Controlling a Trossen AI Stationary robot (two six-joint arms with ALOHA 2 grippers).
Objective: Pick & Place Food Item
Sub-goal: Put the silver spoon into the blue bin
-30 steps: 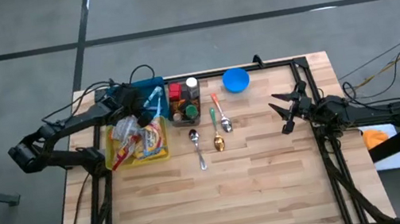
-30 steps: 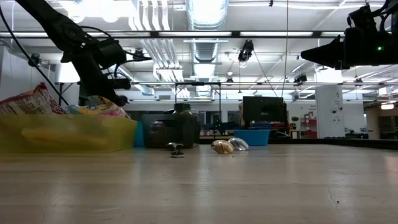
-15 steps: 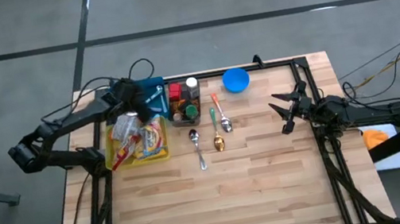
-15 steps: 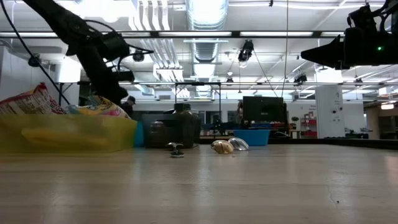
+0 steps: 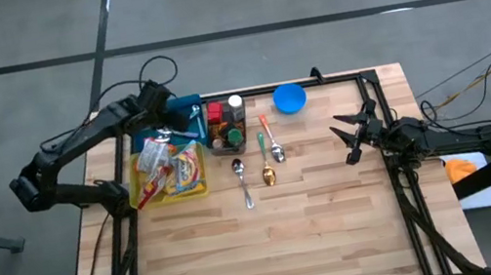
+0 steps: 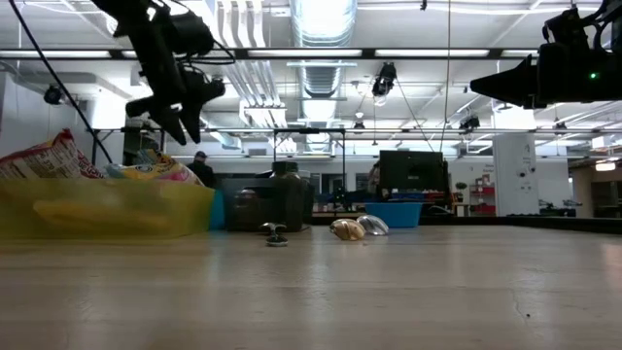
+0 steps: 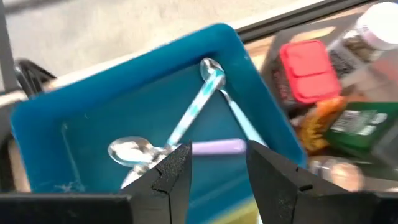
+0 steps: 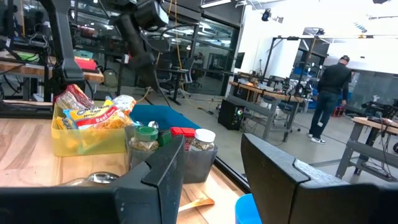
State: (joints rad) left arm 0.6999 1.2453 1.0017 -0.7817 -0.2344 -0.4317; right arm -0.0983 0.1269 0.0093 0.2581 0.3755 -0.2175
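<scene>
Several food packets (image 5: 168, 161) lie heaped in a yellow bin (image 5: 202, 186) at the table's left; they also show in the low view (image 6: 146, 167). My left gripper (image 5: 165, 109) hangs in the air beyond the yellow bin, over a blue bin (image 7: 93, 137) that holds metal spoons (image 7: 186, 118). Its fingers (image 7: 171, 177) point steeply down. It is open, with nothing between the fingers. My right gripper (image 5: 343, 140) waits above the table's right side, level, open and holding nothing.
A dark rack of spice jars (image 5: 224, 126) stands right of the two bins. A blue bowl (image 5: 290, 98) sits at the far edge. Three spoons (image 5: 267, 169) lie near the table's middle. The near half of the wooden table (image 5: 283, 250) is bare.
My left gripper has risen almost straight up over the blue bin, rolling about its own axis as it went. The packets stay in the yellow bin.
</scene>
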